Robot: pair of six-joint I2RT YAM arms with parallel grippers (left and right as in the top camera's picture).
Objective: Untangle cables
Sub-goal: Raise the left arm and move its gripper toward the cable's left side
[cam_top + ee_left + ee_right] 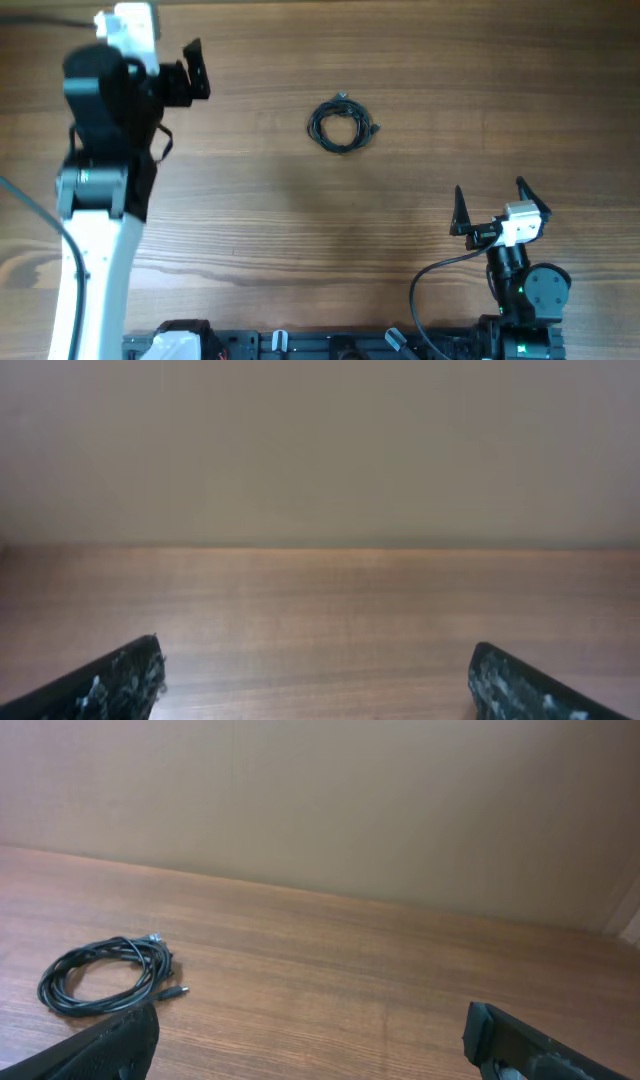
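The cables point(342, 125) lie as one small dark coiled bundle on the wooden table, in the far middle of the overhead view. The right wrist view shows the same cables point(105, 975) at lower left, with a small plug end sticking out to the right. My left gripper point(194, 70) is raised at the far left, open, well left of the bundle. In its own view the left gripper point(315, 675) holds nothing over bare wood. My right gripper point(490, 205) stands open near the front right, apart from the bundle. Nothing sits between the right gripper point(310, 1035) fingers.
The wooden table point(300, 230) runs across the whole view. A plain beige wall point(400, 810) stands behind the table's far edge. Black arm bases and wiring point(330, 345) line the front edge.
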